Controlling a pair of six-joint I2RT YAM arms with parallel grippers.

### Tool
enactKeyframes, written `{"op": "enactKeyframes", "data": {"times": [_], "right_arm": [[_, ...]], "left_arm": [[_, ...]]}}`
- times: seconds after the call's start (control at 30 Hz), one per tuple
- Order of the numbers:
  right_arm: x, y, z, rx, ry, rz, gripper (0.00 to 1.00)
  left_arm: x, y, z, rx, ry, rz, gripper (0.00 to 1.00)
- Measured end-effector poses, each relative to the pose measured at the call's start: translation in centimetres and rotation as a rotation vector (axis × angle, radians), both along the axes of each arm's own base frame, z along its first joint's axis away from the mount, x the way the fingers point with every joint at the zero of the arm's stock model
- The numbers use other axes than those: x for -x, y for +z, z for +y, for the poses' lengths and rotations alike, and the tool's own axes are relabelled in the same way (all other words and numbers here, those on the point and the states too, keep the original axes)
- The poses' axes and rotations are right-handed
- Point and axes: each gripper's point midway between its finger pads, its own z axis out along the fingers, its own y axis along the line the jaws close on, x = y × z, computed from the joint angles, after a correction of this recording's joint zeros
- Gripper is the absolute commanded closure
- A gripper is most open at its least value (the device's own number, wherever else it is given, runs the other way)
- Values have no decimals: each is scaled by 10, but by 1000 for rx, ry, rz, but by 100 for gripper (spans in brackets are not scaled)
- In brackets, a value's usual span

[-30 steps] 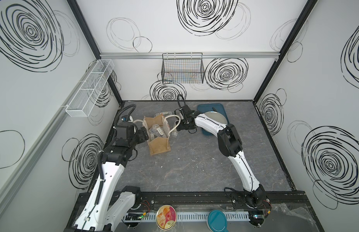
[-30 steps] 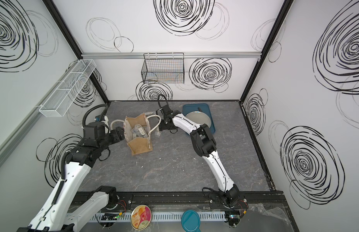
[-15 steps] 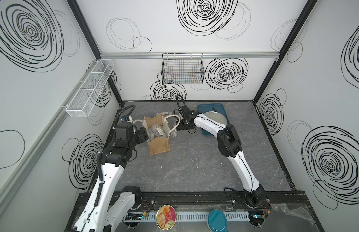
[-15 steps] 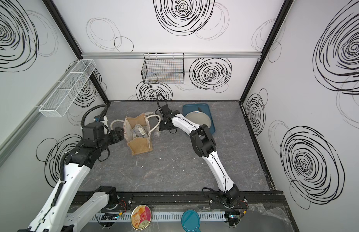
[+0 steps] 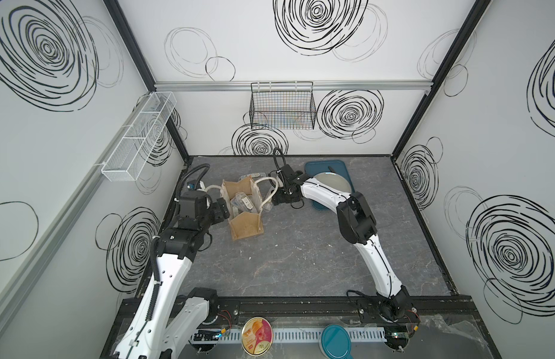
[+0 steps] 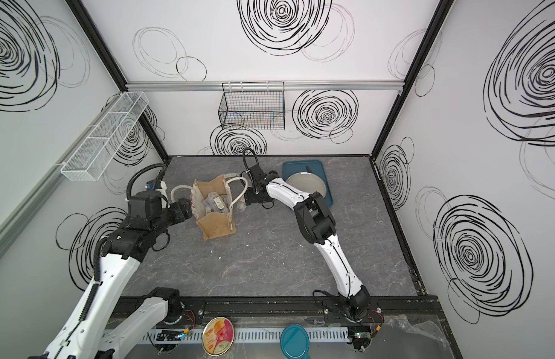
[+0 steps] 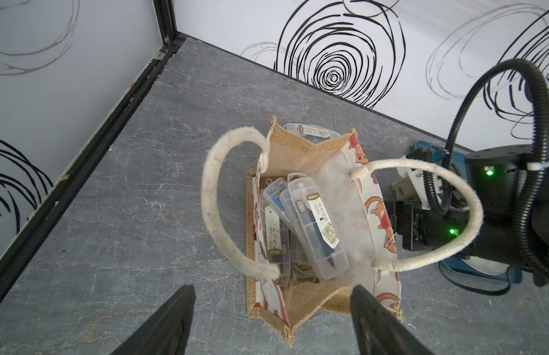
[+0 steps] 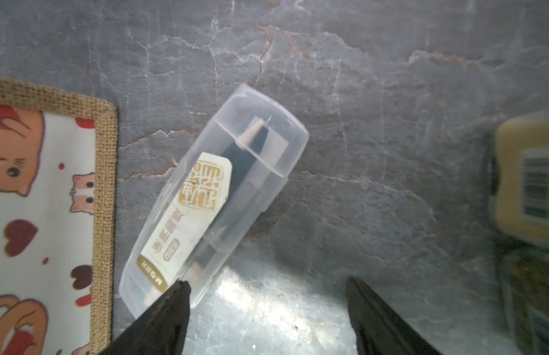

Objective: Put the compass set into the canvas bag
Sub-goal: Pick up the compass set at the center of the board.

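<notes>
- The grey marbled bench (image 5: 301, 255) carries everything; the things sit toward its rear, as both top views show.
- The left arm (image 5: 170, 273) reaches forward to the bag from the left, and the right arm (image 5: 326, 194) bends back over the tray to the bag's other side.
- A teal tray (image 5: 319, 165) lies at the rear of the bench with a round grey plate (image 5: 333, 183) on it.
- The canvas bag (image 5: 245, 223) stands upright between the two arms with its mouth open and its white rope handles splayed out to either side. Several clear cases (image 7: 316, 227) lie inside it, and one more case (image 7: 310, 132) lies on the bench behind it.
- The left fingers (image 7: 175, 319) stand wide apart above the bag's near end and hold nothing.
- The right fingers (image 8: 162, 319) are also spread wide, low over the bench beside the bag.
- The compass set (image 8: 215, 196), in a clear case with a gold-printed label, lies slantwise on the bench just beside the bag's printed side panel. One right fingertip overlaps the case's end, and the case is not between the fingers.
</notes>
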Motion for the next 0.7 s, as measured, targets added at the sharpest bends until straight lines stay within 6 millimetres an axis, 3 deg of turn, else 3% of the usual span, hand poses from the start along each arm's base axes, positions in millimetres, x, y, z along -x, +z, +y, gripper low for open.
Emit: {"op": "enactKeyframes", "data": {"times": [0.2, 0.43, 0.7], "right_arm": [[-1, 4, 12, -16, 19, -18, 12], [-23, -1, 39, -10, 46, -96, 7], [-22, -6, 28, 87, 26, -121, 15]], "left_arm": [[1, -6, 1, -1, 4, 14, 17], [2, -9, 5, -3, 16, 20, 17], [2, -9, 8, -1, 26, 22, 17]]}}
